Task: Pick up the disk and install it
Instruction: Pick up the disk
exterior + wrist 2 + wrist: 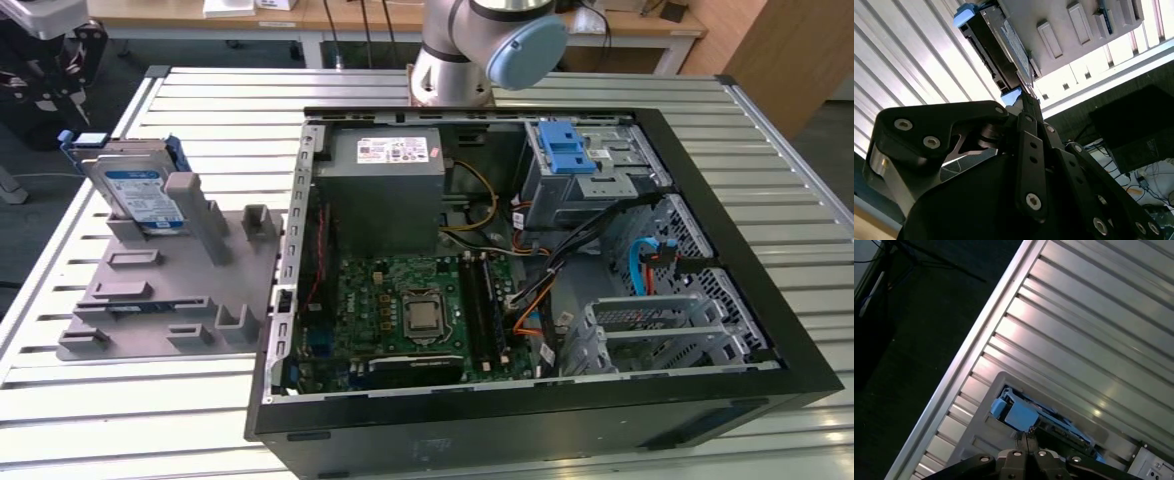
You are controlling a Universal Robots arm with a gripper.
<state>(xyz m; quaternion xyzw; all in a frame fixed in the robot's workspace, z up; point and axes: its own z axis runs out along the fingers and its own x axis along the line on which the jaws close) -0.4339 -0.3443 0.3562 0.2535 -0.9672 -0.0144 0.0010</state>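
Disk (pixel 138 190) stands on edge in grey holder (pixel 160 290) on tabletop (pixel 134 400), at the exterior view's left of open PC case (pixel 747 330), prob. so top edge is graspable; pincer (pixel 1025 437) pressed together, empty, apart from disk.

Open computer case (pixel 534 432) on slatted table (pixel 120 402) — grey fixture (pixel 150 300) beside it.

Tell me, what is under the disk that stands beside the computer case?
The disk stands on edge in a slot of the grey holder, which lies on the slatted metal table. The holder's posts cover its lower edge.
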